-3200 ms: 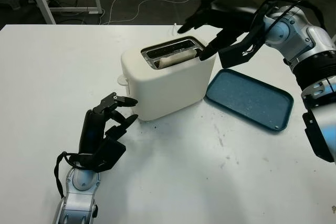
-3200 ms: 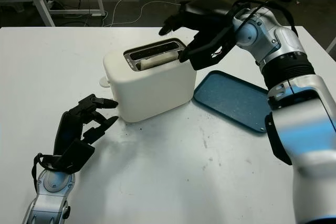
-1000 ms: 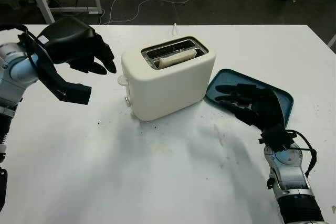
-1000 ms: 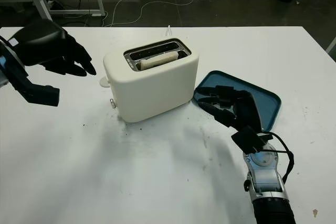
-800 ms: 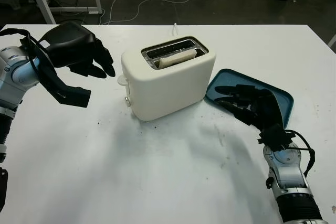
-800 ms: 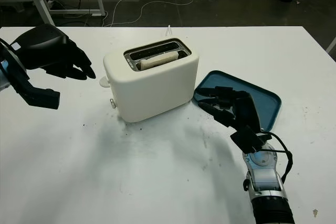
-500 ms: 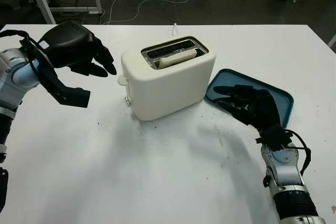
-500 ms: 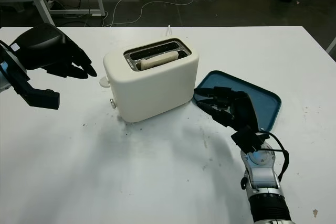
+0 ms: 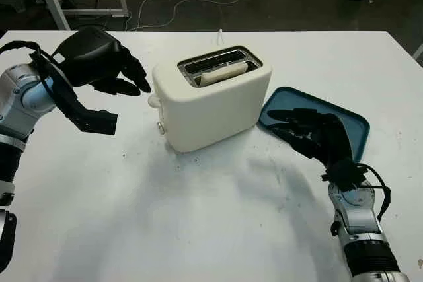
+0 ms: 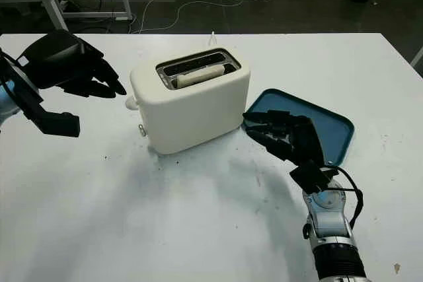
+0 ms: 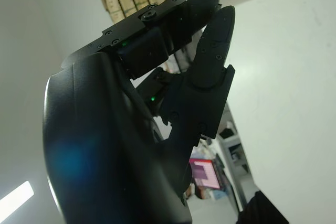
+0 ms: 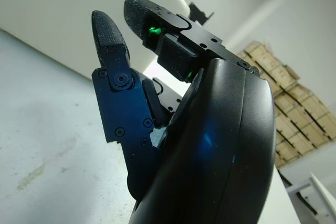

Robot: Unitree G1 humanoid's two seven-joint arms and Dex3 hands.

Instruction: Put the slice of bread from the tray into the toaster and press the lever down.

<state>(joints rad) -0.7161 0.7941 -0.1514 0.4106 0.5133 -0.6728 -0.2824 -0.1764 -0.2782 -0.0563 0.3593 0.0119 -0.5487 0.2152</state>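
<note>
The robot's black three-fingered left hand point(image 9: 106, 65) is hovering above the white table point(image 9: 198, 216), holding nothing, its fingertips point(image 9: 142, 86) pointing at the left end of the glossy cream plastic two-slot toaster point(image 9: 211, 100) and standing just beside the small round cream lever knob point(image 9: 154, 101) that juts from that end. Whether a fingertip is touching the knob cannot be told from the head views. The pale slice of bread point(image 9: 223, 75) is sitting inside the nearer chrome-rimmed slot, its top edge showing just below the rim. The toaster is standing upright near the middle of the table, angled, with a thin white cord point(image 9: 220, 33) rising behind it.

The black right hand point(image 9: 316, 138) is poised low over the near left corner of the flat blue-green speckled rectangular tray point(image 9: 344, 123), carrying nothing, fingers pointing toward the toaster's right side but apart from it. The tray is lying just right of the toaster.

Compared with half a second ago, the left hand is sitting only slightly closer to the toaster. The right hand, the bread, the toaster and the tray are staying as they were.
</note>
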